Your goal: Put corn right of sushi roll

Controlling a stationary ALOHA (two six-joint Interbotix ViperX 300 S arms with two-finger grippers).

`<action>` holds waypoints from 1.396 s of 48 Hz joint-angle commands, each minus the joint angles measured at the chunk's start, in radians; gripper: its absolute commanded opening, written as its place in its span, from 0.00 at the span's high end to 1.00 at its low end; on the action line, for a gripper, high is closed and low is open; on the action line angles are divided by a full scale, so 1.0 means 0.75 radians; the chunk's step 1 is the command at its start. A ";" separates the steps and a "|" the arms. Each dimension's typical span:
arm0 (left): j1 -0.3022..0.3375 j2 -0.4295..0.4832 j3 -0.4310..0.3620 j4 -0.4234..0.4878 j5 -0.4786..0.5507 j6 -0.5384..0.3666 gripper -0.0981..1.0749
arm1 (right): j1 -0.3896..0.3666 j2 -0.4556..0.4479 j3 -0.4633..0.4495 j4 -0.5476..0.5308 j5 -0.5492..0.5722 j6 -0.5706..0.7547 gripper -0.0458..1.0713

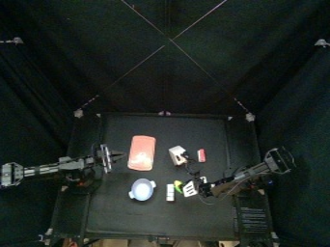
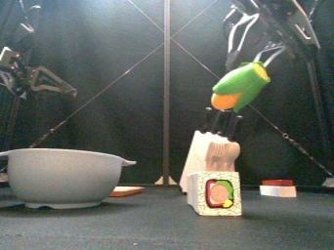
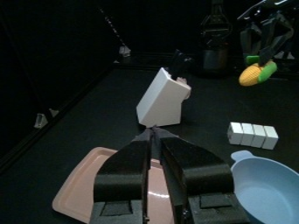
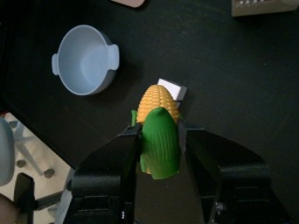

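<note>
Sushi roll (image 2: pixel 218 193): white stubby piece with a green, orange and pink face, lying lengthwise on the black desk (image 2: pixel 144 227) at the front edge, nearest the front camera.
Bowl (image 2: pixel 61 176): pale blue, round, on the desk to the picture's left of the sushi roll, apart from it.
Knife block (image 2: pixel 209 154): white, slanted, behind the sushi roll.
Corn (image 2: pixel 241 86): yellow cob with green husk, held in the air above the sushi roll, tilted, clear of the desk.
Right tool (image 4: pixel 155 144): clenched on the corn's husk end, yellow tip pointing outward.
Left tool (image 3: pixel 156 150): jaws half open, nothing between them, hanging over the pink slab (image 3: pixel 87 179) at the desk's left side.
Small red block (image 2: pixel 278 186): far right on the desk.
</note>
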 commanded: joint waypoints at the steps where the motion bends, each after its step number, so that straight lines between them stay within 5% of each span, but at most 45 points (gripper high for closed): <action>1: 0.004 0.006 -0.012 -0.012 -0.012 -0.002 0.45 | 0.012 -0.094 0.092 0.022 -0.074 0.025 0.34; 10: 0.002 0.006 -0.004 -0.027 -0.010 -0.002 0.45 | 0.018 -0.192 0.284 0.129 -0.176 0.029 0.34; 19: 0.006 0.008 0.000 -0.029 -0.012 -0.002 0.45 | 0.002 -0.231 0.354 0.260 -0.155 0.063 0.34; 38: 0.002 0.006 0.008 -0.027 -0.012 -0.006 0.45 | -0.025 -0.014 0.209 0.260 0.125 0.215 0.34; 67: 0.002 0.008 0.014 -0.029 -0.012 -0.006 0.45 | 0.002 0.100 0.227 0.241 0.153 0.403 0.33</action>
